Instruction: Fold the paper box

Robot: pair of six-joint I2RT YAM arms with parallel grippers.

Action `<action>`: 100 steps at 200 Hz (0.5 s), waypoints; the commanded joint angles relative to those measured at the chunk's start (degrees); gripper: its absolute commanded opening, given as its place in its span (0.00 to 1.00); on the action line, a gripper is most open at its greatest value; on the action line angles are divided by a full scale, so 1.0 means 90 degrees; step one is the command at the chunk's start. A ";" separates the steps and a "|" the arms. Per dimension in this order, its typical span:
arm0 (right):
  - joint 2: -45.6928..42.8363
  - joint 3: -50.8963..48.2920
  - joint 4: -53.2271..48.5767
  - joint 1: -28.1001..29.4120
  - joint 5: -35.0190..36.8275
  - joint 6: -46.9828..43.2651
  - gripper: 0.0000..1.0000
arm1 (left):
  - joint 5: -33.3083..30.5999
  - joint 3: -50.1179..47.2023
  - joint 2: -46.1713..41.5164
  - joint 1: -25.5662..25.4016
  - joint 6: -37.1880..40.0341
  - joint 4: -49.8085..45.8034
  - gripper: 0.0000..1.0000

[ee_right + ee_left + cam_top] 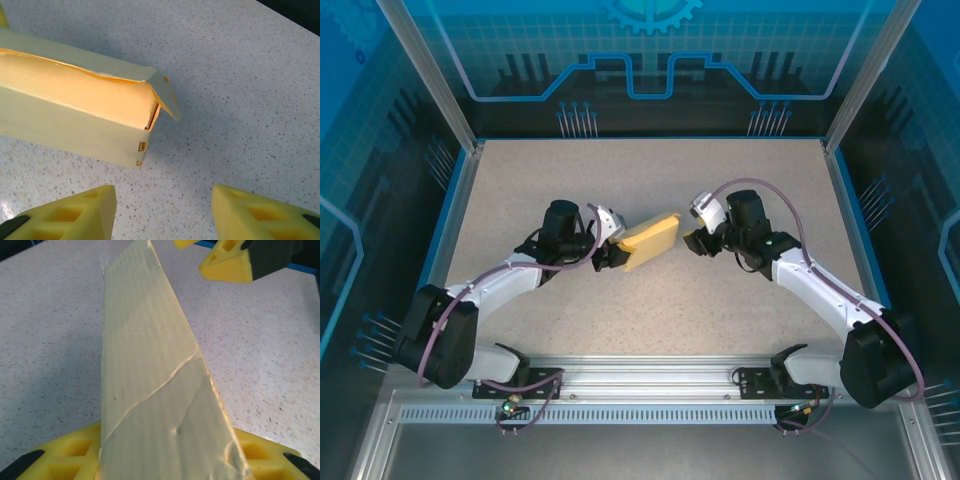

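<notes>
Two-arm check | paper box (650, 241) long axis runs gripper to gripper | left gripper (612, 245) clamps one end | right gripper (162, 200) spread, empty, just beside other end

A desk (650, 180) with a pale, speckled, stone-like top is seen. Its far and side edges are bordered by a thin blue strip (645, 138). One thing is found held above it: a paper box (652, 240) of pale yellow card, over about the middle of the surface. The box is held up at one end and slanted across the desk. Its lower edge is clear of the top, with a faint shadow cast on the desk. At one end of the box a small flap (167, 97) is left standing loose. On the near side of the box, the speckled top is met by a metal rail (650, 372).
</notes>
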 commanded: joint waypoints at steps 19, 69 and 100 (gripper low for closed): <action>-0.0171 -0.0553 0.0752 -0.0131 -0.0936 -0.1012 0.52 | 0.0628 0.0482 0.0300 0.0111 0.0997 -0.1211 0.35; 0.0141 -0.0592 0.0932 -0.0151 -0.0880 -0.1488 0.48 | 0.0742 0.0565 0.0482 0.0111 0.1088 -0.1273 0.35; 0.0355 -0.0482 0.1001 -0.0156 -0.1101 -0.1521 0.46 | 0.0727 0.0593 0.0496 0.0116 0.1092 -0.1287 0.35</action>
